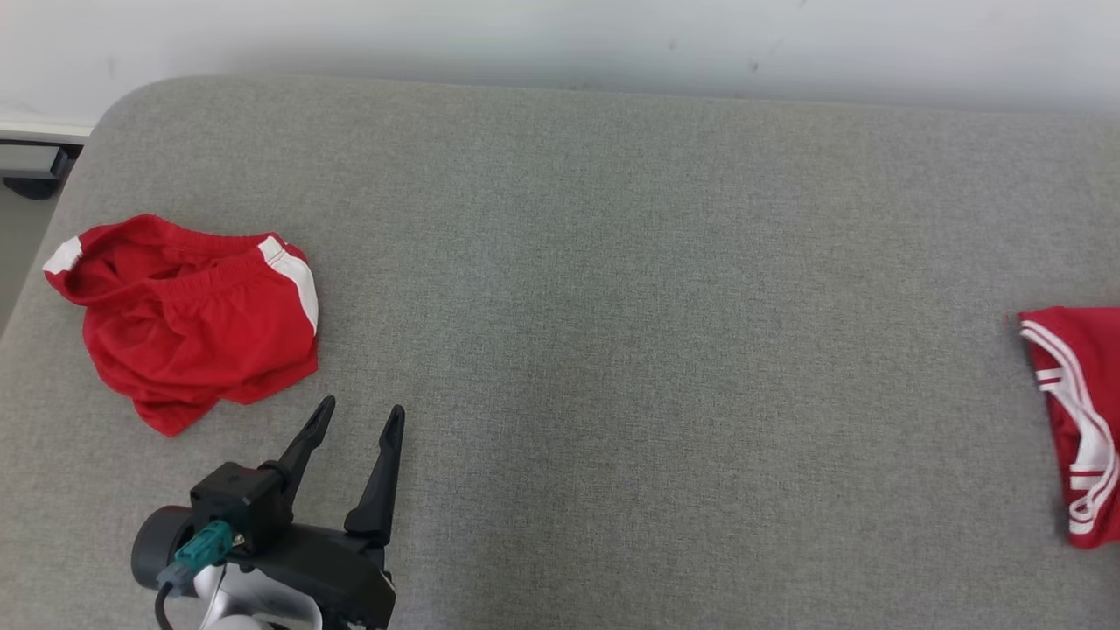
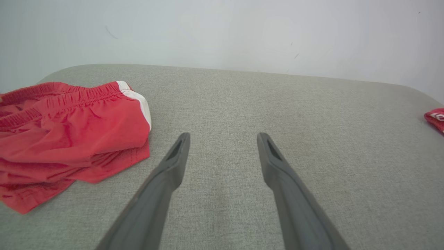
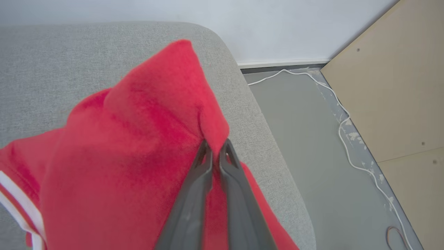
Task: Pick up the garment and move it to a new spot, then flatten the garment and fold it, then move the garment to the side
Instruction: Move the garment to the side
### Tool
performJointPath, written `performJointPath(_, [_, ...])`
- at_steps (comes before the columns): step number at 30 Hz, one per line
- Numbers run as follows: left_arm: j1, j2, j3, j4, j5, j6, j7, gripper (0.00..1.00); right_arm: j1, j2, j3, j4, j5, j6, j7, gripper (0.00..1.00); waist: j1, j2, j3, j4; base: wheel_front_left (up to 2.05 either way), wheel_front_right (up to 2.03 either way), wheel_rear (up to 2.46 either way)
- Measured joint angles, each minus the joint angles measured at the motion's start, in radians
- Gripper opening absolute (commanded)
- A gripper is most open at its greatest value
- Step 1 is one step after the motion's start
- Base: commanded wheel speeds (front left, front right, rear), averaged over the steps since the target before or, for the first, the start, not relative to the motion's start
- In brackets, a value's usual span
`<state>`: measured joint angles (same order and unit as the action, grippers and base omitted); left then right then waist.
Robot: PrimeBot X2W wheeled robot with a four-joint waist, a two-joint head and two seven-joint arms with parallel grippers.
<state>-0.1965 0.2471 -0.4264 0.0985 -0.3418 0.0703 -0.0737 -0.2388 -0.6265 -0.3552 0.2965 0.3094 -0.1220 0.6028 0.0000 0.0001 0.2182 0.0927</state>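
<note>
A red garment with white stripes (image 1: 1081, 420) lies at the right edge of the grey padded surface (image 1: 656, 306). In the right wrist view my right gripper (image 3: 215, 144) is shut on a raised fold of this garment (image 3: 138, 139), close to the surface's right edge. A sliver of the garment (image 2: 436, 118) shows far right in the left wrist view. My left gripper (image 1: 361, 407) stands open and empty at the lower left, just right of and below crumpled red shorts (image 1: 188, 324). Its open fingers (image 2: 223, 136) point across bare fabric, with the shorts (image 2: 69, 132) to their left.
A pale wall runs behind the surface. Beyond the surface's right edge is grey floor with a white cable (image 3: 343, 121) and a tan wooden board (image 3: 399, 86). The wide middle of the surface lies between the two red pieces.
</note>
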Motion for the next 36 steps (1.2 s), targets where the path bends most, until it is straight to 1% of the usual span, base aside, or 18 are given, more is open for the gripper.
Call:
performJointPath(2, [0.001, 0.002, 0.001, -0.004, 0.0, 0.0, 0.003, 1.0, 0.014, -0.01, -0.007, 0.005, -0.004, 0.004, -0.015, 0.0, 0.0, 0.0, 0.001, -0.001, 0.0, 0.0, 0.0])
performJointPath(9, [0.002, 0.006, -0.002, -0.015, 0.003, 0.001, 0.004, 1.0, 0.033, -0.012, -0.012, 0.026, -0.02, 0.005, -0.052, 0.0, 0.0, 0.0, 0.007, -0.008, 0.0, 0.0, 0.0])
performJointPath(10, [0.001, 0.006, -0.002, -0.015, 0.003, 0.001, 0.005, 1.0, 0.033, -0.013, -0.01, 0.023, -0.028, 0.005, -0.064, 0.2, 0.0, -0.0001, 0.007, -0.01, 0.0, 0.0, 0.0])
performJointPath(11, [0.001, 0.006, -0.002, -0.015, 0.003, 0.001, 0.005, 1.0, 0.033, -0.013, -0.01, 0.023, -0.028, 0.005, -0.064, 1.0, 0.0, -0.0001, 0.007, -0.01, 0.0, 0.0, 0.0])
performJointPath(21, [-0.016, 0.006, -0.005, -0.015, 0.006, 0.001, 0.012, 1.0, 0.021, -0.017, 0.012, 0.016, -0.046, 0.009, -0.146, 1.0, 0.0, 0.0, 0.01, -0.012, 0.0, 0.0, 0.0])
performJointPath(24, [-0.019, 0.004, -0.006, -0.013, 0.006, 0.001, 0.012, 1.0, -0.001, -0.016, 0.029, 0.015, -0.046, 0.023, -0.177, 1.0, 0.0, 0.0, 0.007, -0.011, 0.0, 0.0, 0.0])
performJointPath(27, [-0.02, -0.002, -0.006, -0.008, 0.006, 0.001, 0.011, 1.0, -0.041, -0.007, 0.042, -0.003, -0.036, 0.049, -0.229, 1.0, 0.0, 0.0, -0.002, -0.009, 0.0, 0.0, 0.0])
performJointPath(28, [-0.023, -0.005, -0.005, -0.006, 0.006, 0.001, 0.01, 1.0, -0.05, 0.0, 0.05, -0.014, -0.027, 0.062, -0.249, 1.0, 0.0, -0.0001, -0.006, -0.008, 0.0, 0.0, 0.0])
performJointPath(29, [-0.026, -0.008, -0.004, -0.002, 0.006, 0.001, 0.007, 1.0, -0.062, 0.019, 0.051, -0.022, -0.011, 0.067, -0.266, 1.0, 0.0, -0.0001, -0.01, -0.007, 0.0, 0.0, 0.0])
performJointPath(31, [-0.039, -0.015, -0.002, 0.007, 0.005, 0.001, 0.001, 1.0, -0.081, 0.08, 0.056, -0.039, 0.037, 0.08, -0.303, 1.0, 0.0, 0.0, -0.021, -0.005, 0.0, 0.0, 0.0])
performJointPath(33, [-0.043, -0.019, 0.002, 0.018, 0.004, 0.001, -0.006, 1.0, -0.082, 0.148, 0.075, -0.058, 0.078, 0.108, -0.339, 1.0, 0.0, 0.0, -0.034, -0.003, 0.0, 0.0, 0.0])
performJointPath(34, [-0.043, -0.021, 0.004, 0.022, 0.002, 0.001, -0.011, 1.0, -0.08, 0.18, 0.083, -0.068, 0.097, 0.113, -0.353, 1.0, 0.0, 0.0, -0.041, -0.002, 0.0, 0.0, 0.0])
performJointPath(35, [-0.043, -0.021, 0.007, 0.026, 0.001, 0.001, -0.012, 1.0, -0.074, 0.205, 0.098, -0.079, 0.107, 0.128, -0.369, 1.0, 0.0, 0.0, -0.049, -0.001, 0.0, 0.0, 0.0])
performJointPath(36, [-0.043, -0.023, 0.013, 0.032, 0.0, 0.001, -0.018, 1.0, -0.067, 0.23, 0.111, -0.089, 0.113, 0.134, -0.383, 1.0, 0.0, -0.0001, -0.057, -0.001, 0.0, 0.0, 0.0])
